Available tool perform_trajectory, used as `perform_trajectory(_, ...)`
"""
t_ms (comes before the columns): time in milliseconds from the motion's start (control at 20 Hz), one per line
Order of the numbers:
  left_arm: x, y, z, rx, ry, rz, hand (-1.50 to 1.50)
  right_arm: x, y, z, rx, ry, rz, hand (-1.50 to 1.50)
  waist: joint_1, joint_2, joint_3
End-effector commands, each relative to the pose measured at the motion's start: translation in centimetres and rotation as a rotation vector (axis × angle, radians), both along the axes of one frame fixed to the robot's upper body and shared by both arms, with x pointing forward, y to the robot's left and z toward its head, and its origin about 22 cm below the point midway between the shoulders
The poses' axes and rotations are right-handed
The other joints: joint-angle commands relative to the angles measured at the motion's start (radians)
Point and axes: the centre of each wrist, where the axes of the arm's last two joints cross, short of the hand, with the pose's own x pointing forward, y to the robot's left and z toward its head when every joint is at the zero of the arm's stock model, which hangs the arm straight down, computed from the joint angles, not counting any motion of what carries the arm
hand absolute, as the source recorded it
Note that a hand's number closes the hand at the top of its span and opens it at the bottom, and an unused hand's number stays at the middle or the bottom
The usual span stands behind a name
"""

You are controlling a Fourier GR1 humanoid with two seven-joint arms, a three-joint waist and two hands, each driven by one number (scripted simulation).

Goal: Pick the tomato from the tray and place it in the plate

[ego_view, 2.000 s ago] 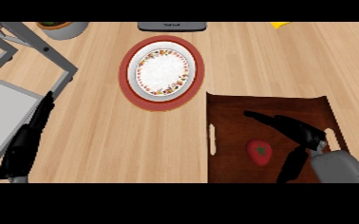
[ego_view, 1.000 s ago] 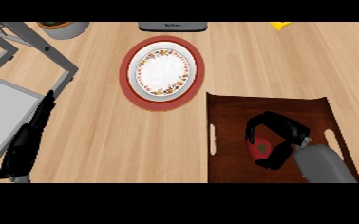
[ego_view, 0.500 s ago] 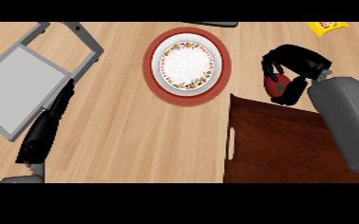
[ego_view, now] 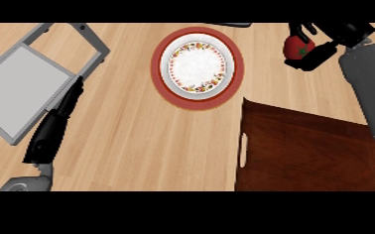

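The right hand (ego_view: 316, 47) curled around the tomato (ego_view: 298, 46), with the plate (ego_view: 196, 68) off to its left. Releasing before reaching it would drop the tomato onto the counter (ego_view: 147, 134).

A light wooden counter (ego_view: 132, 129) (grain running lengthwise) carries a grey framed panel (ego_view: 33, 87) at left.

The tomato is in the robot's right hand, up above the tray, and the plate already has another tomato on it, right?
Not quite. The head view shows the plate bare. The tomato is in the right hand, beyond the tray.
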Motion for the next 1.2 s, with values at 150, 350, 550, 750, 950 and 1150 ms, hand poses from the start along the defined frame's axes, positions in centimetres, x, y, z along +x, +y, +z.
perform_trajectory(150,-0.1,-0.1,-0.6,0.002,0.017,0.022,0.00,1.6,-0.3,2.8,0.236,-0.167,0.233,1.50,-0.021,-0.013,-0.001)
perform_trajectory(350,-0.3,-0.6,-1.2,0.011,0.040,0.038,0.00,2.7,1.8,2.4,0.296,-0.091,0.389,1.50,-0.044,-0.025,-0.005)
perform_trajectory(550,-0.4,0.6,-1.2,0.008,0.042,0.063,0.00,3.7,4.8,3.3,0.325,-0.093,0.488,1.50,-0.062,-0.033,-0.007)
perform_trajectory(750,-0.3,0.4,-0.6,0.001,0.034,0.063,0.00,4.4,9.1,3.5,0.313,-0.024,0.538,1.50,-0.070,-0.039,-0.007)
perform_trajectory(950,-1.1,1.9,-1.0,0.008,0.059,0.083,0.00,4.7,11.8,2.5,0.319,0.032,0.558,1.50,-0.080,-0.041,-0.008)
perform_trajectory(1150,-1.8,2.2,-1.6,0.009,0.060,0.092,0.00,4.1,17.4,0.4,0.284,0.089,0.583,1.50,-0.091,-0.045,-0.008)
